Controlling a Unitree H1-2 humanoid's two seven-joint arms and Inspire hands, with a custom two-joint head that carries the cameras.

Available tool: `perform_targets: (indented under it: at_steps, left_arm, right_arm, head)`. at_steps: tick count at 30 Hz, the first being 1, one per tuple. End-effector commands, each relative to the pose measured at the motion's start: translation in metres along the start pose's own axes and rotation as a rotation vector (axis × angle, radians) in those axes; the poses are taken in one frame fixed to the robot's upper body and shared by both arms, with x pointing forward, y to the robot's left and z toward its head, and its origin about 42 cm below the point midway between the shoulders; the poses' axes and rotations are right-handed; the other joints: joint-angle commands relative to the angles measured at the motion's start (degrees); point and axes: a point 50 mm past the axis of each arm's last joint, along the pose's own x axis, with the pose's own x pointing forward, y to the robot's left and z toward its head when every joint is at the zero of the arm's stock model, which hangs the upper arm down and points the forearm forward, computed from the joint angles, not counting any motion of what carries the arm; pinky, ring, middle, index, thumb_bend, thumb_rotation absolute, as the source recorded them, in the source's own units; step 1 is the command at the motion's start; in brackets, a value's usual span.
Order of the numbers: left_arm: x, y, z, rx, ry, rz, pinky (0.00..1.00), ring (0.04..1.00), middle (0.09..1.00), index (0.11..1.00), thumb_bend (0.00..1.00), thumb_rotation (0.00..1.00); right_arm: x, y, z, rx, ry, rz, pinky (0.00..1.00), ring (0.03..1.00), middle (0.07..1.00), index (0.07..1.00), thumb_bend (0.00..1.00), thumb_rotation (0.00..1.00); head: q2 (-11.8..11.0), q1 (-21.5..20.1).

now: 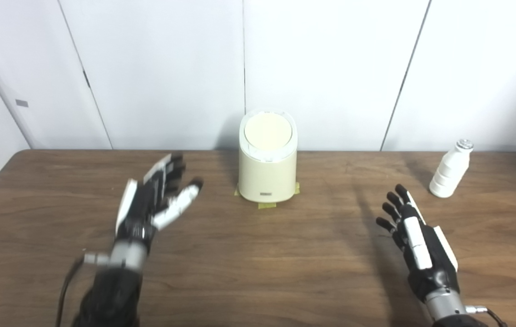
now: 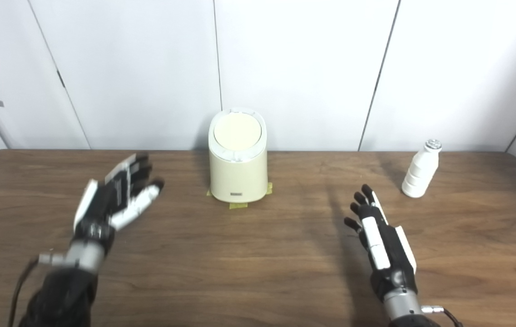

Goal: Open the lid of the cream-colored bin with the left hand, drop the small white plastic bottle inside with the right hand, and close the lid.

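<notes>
The cream-colored bin (image 1: 267,156) stands at the back middle of the tabletop (image 1: 258,272), close to the white wall panels, and bits of yellow tape (image 1: 267,205) peek out at its foot, most likely there to mark its spot or keep it from sliding when the lid is pushed. Its round lid (image 1: 268,131) lies flat and shut.

The small white plastic bottle (image 1: 449,170) stands upright far off to the right, well apart from the bin, on the side where the right arm can reach it without crossing over.

The left robot hand (image 1: 156,200) hangs above the wood to the left of the bin, fingers spread and holding nothing, tilted toward the bin as though lined up for the lid. It looks slightly blurred. The right robot hand (image 1: 414,236) sits low near the front right, fingers apart and empty, pointing roughly toward the back wall left of the bottle and not near it.

To my eye nothing of the task is done yet: lid down, bottle untouched, each hand stationed on its own side.
</notes>
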Motion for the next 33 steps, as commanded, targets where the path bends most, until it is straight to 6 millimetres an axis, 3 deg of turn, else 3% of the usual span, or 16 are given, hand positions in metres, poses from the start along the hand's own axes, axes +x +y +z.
perform_targets:
  at_steps: [1,5,11,13,18,27,33]
  left_arm:
    - [0.019,0.011,0.025,0.055,-0.086,-0.002,0.82,0.864,0.882,0.927,0.75,0.26]
    - [0.044,0.019,0.050,0.122,-0.150,-0.034,0.84,0.896,0.914,0.953,0.77,0.15]
    - [0.081,0.018,0.080,0.265,-0.175,-0.076,0.82,0.878,0.904,0.937,0.82,0.18]
    - [0.093,0.015,0.088,0.285,-0.172,-0.098,0.81,0.881,0.909,0.937,0.85,0.13]
    - [0.123,-0.002,0.106,0.468,-0.149,-0.146,0.75,0.873,0.907,0.930,0.87,0.16]
    - [0.158,-0.038,0.127,0.678,-0.165,-0.182,0.71,0.874,0.909,0.914,0.89,0.10]
    - [0.178,-0.057,0.120,0.817,-0.275,-0.132,0.71,0.851,0.875,0.881,0.92,0.07]
  right_arm:
    - [0.006,-0.001,0.013,0.003,-0.087,0.008,0.85,0.927,0.950,0.984,0.70,0.89]
    - [0.006,0.000,0.013,0.009,-0.085,0.011,0.85,0.923,0.945,0.980,0.68,0.89]
    - [0.008,0.004,0.014,0.014,-0.081,0.023,0.85,0.923,0.940,0.976,0.68,0.89]
    - [0.009,0.006,0.013,0.017,-0.081,0.026,0.85,0.917,0.933,0.964,0.67,0.90]
    - [0.010,0.010,0.013,0.020,-0.075,0.024,0.84,0.913,0.926,0.951,0.66,0.94]
    - [0.013,0.015,0.013,0.017,-0.070,0.018,0.84,0.904,0.924,0.956,0.64,0.96]
    - [0.014,0.017,0.012,0.042,-0.071,0.021,0.84,0.912,0.931,0.956,0.64,0.95]
  head:
    - [0.0,0.2]
    - [0.0,0.3]
    - [-0.1,0.2]
    - [-0.2,0.2]
    - [-0.6,0.1]
    - [-1.1,0.1]
    - [-1.3,0.0]
